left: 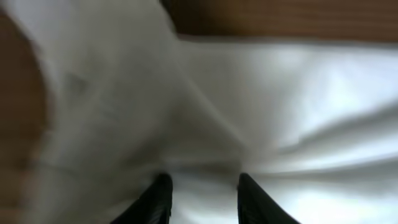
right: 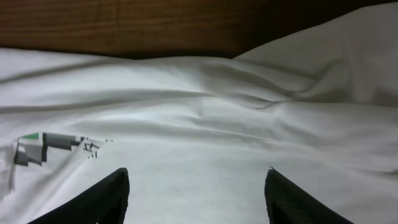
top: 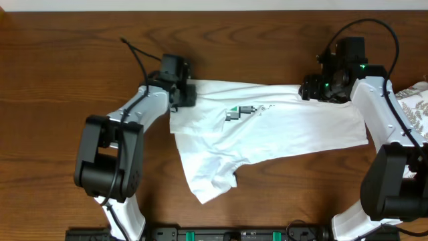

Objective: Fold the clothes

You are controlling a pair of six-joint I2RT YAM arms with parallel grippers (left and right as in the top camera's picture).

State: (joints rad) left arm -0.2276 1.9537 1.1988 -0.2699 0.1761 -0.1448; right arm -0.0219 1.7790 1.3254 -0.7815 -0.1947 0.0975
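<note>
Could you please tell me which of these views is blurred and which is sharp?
Left wrist: blurred throughout, the T-shirt a soft white smear, the left gripper fuzzy-edged. Right wrist: sharp, the chest graphic and folds crisp. Overhead: sharp, evenly lit.

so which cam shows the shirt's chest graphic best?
Overhead: the chest graphic shows whole, mid T-shirt. Right wrist shows it bigger but skewed at the frame's left edge. Left wrist: only blurred white fabric.
</note>
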